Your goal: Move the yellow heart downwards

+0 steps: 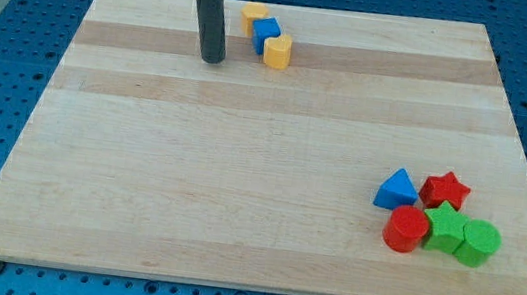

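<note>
Yellow heart (276, 51) lies near the worktop's (239, 185) top edge, touching a blue block (265, 33); my tip (213, 60), a plain rod without jaws, rests just left.

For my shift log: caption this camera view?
My tip rests left of the yellow heart block near the wooden board's top edge.

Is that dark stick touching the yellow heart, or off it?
Off it. My tip sits to the view's left of the yellow heart, with bare wood showing between them.
</note>
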`<action>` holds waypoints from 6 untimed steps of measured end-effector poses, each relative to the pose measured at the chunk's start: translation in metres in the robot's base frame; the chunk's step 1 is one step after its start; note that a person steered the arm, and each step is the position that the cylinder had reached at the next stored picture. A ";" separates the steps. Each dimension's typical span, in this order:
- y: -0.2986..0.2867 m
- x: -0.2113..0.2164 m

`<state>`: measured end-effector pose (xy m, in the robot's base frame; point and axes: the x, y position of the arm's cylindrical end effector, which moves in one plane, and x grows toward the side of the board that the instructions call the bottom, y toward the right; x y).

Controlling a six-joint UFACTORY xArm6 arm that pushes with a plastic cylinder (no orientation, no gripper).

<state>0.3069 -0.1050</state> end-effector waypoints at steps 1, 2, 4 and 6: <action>0.000 -0.025; 0.012 -0.033; 0.064 -0.033; 0.075 0.002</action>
<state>0.3091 -0.0300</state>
